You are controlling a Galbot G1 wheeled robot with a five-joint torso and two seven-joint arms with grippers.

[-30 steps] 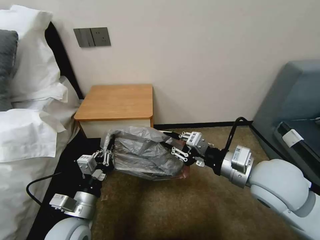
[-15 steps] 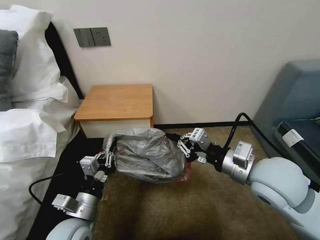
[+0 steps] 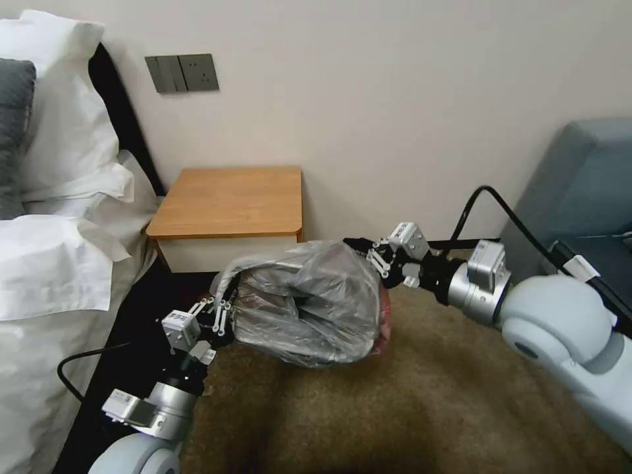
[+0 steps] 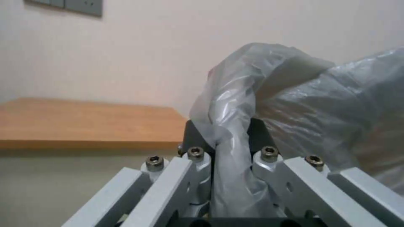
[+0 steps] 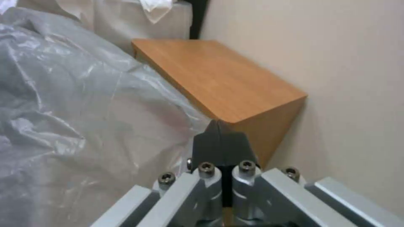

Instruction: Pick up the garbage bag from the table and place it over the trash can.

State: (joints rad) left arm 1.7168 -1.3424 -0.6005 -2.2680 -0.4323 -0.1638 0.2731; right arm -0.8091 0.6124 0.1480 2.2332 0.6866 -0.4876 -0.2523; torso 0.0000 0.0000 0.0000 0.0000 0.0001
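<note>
Carpeted floor lies just before the desk. Stretched there between both arms, the garbage bag hangs in the air; left gripper and right gripper each pinch its rim. Judgement: keep both pinches firm and the mouth spread evenly while lowering.

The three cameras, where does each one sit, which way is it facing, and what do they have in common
Head view: on the robot's head, looking forward and down at the garbage bag stretched between the left tool and right tool, with both arms in frame.
Left wrist view: on the left arm, looking along its tool, shut on a fold of the bag, toward the wall.
Right wrist view: on the right arm, looking past its shut tool toward the bed.
Shared: all three show the bag and the table.
</note>
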